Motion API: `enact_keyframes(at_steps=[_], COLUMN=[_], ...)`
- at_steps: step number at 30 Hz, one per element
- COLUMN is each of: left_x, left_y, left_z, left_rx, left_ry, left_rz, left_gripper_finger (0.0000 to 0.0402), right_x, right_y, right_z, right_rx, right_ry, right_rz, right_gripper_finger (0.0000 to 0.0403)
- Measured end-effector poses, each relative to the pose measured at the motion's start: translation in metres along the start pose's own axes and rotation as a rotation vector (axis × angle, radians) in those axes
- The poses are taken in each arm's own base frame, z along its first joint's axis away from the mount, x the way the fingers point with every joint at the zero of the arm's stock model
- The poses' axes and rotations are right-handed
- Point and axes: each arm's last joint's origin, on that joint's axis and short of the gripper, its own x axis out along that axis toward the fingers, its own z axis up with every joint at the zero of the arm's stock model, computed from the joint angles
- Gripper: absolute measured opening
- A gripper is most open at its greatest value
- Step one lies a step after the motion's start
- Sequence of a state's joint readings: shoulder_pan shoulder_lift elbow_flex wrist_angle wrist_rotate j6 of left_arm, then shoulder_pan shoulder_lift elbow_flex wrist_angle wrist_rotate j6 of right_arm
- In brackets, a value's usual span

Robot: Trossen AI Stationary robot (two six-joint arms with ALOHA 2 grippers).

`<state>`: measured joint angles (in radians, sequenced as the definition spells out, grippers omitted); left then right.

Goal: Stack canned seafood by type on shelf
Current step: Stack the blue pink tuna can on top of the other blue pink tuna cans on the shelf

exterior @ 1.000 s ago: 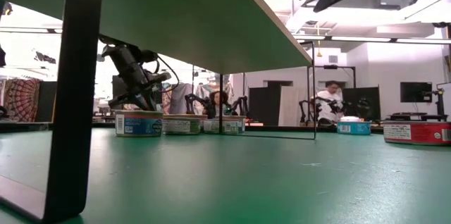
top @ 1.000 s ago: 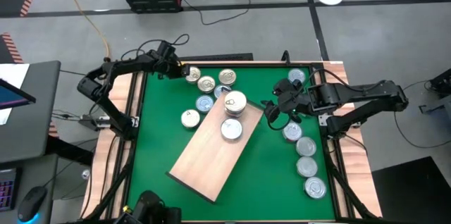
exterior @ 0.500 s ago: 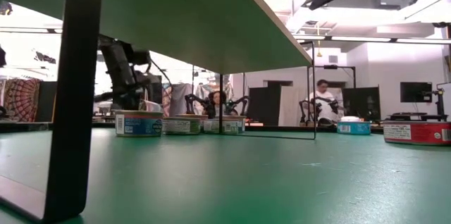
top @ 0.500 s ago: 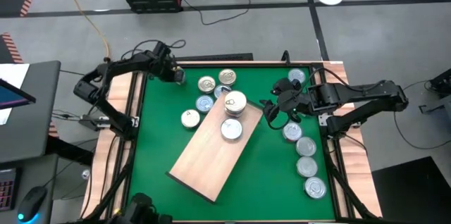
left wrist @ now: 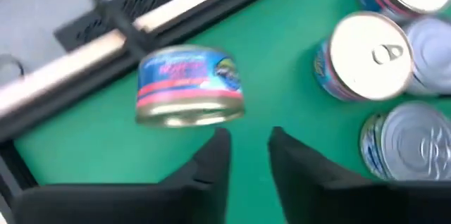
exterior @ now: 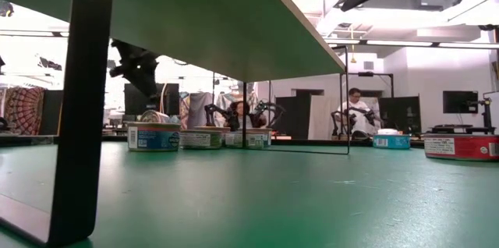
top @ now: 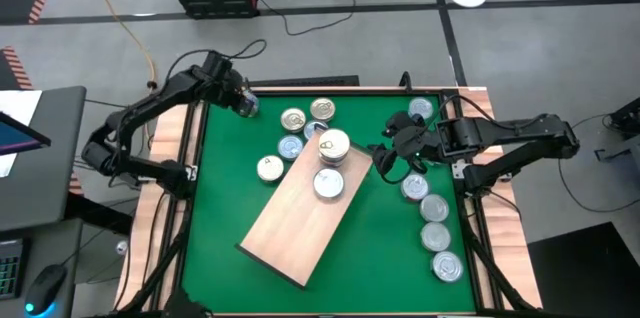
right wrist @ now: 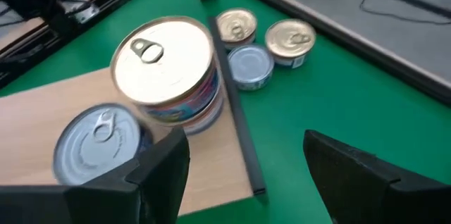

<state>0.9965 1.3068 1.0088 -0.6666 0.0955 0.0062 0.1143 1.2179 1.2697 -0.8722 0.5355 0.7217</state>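
Fingers (left wrist: pixel 211 168) of the left gripper (left wrist: pixel 248 134) stand slightly apart with nothing between them, just beside a flat round tin with a blue and red label (left wrist: pixel 189 85). This tin shows its side wall, seemingly tipped on edge, near the far left corner of the green tabletop (top: pixel 220 208), well apart from the long tan wooden shelf (top: pixel 290 228). The shelf carries a gold-lidded stack of tins (top: pixel 333 145) and a silver-lidded tin (top: pixel 328 184). The right gripper (top: pixel 385 155) hovers beside that stack, fingers spread wide and empty.

With nothing holding it, the tipped tin could roll away or drop lid-down.

The left wrist view best shows the tin's tilt. The high view barely shows that tin but gives the whole layout.
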Motion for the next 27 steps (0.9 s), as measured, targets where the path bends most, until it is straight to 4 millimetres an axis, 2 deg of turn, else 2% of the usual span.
enact_keyframes(at_steps=[5,8,11,15,22,27], left_x=[0.000,0.001,0.009,0.026,0.055,0.056], left_y=[-0.005,-0.005,-0.006,-0.004,-0.001,-0.001], left_z=[0.026,0.039,0.051,0.064,0.065,0.062], left_rx=[0.254,0.443,0.585,0.632,0.731,0.870], left_ry=[0.017,0.073,0.108,0.113,0.188,0.222], left_rz=[-0.002,-0.012,-0.026,-0.038,-0.089,-0.120], left_gripper_finger=[0.0214,0.0249,0.0256,0.0252,0.0249,0.0249], right_x=[0.000,0.000,0.000,0.000,0.001,0.009], right_y=[0.001,0.001,0.001,0.003,0.006,0.010], right_z=[-0.001,-0.001,-0.001,0.002,0.003,0.002], right_rx=[0.000,0.014,0.029,0.048,0.057,0.050], right_ry=[0.013,0.014,0.010,-0.014,-0.028,-0.019], right_rz=[0.015,0.015,0.015,0.035,0.042,0.034], right_gripper_finger=[0.0305,0.0305,0.0305,0.0305,0.0305,0.0305])
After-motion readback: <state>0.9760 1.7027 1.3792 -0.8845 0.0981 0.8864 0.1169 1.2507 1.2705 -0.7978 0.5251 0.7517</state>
